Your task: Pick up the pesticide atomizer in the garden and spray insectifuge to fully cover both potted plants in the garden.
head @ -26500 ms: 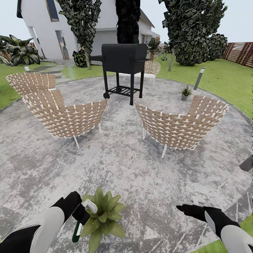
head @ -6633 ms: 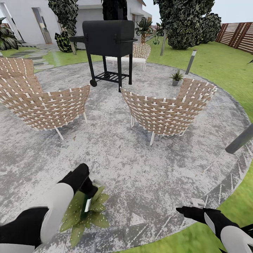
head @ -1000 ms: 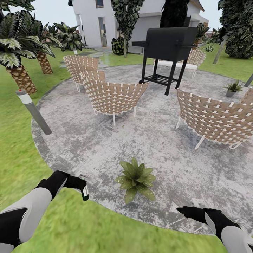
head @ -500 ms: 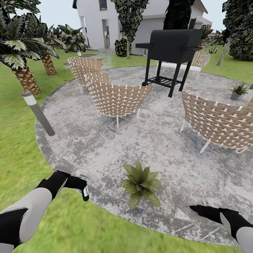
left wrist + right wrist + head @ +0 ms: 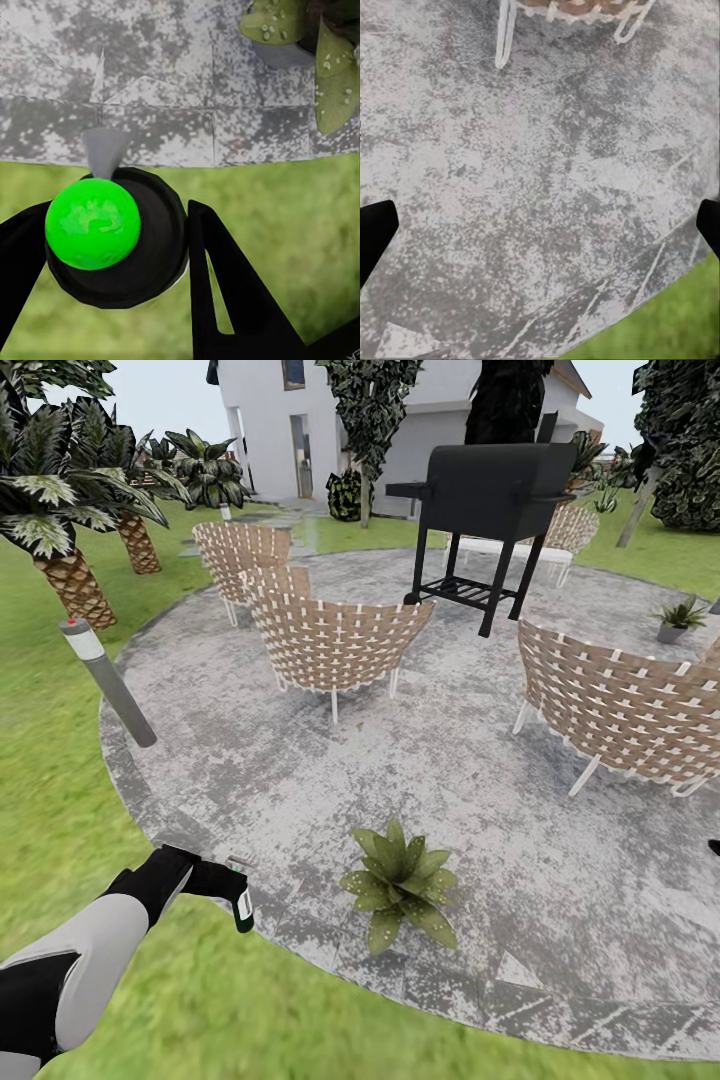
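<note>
Nearest, at about 8 o'clock in the head view, the left gripper (image 5: pixel 222 882) holds the pesticide atomizer (image 5: pixel 241 900) over the lawn (image 5: pixel 60 830), just outside the patio's rim; the bottle tilts, dark end lowest. In the left wrist view the two black fingers (image 5: pixel 225 292) flank the atomizer's dark round body (image 5: pixel 154 247) and press against it — a bright green ball (image 5: pixel 93 223) sits on its near end.

The right gripper (image 5: pixel 540 225) looks down on grey paving; its fingertips (image 5: pixel 375 229) show at opposite edges of the right wrist view, spread wide with nothing between them.

Just beside the atomizer, toward 3 o'clock, the near potted plant (image 5: pixel 400 880) stands on the patio (image 5: pixel 480 780) close to its edge. In the left wrist view its leaves (image 5: pixel 285 22) bear pale droplets.

Farther out are woven chairs (image 5: pixel 335 640), a grey bollard lamp (image 5: pixel 105 680) at 10 o'clock, and a black grill (image 5: pixel 490 495). The second potted plant (image 5: pixel 678 618) sits far off at 2 o'clock.
</note>
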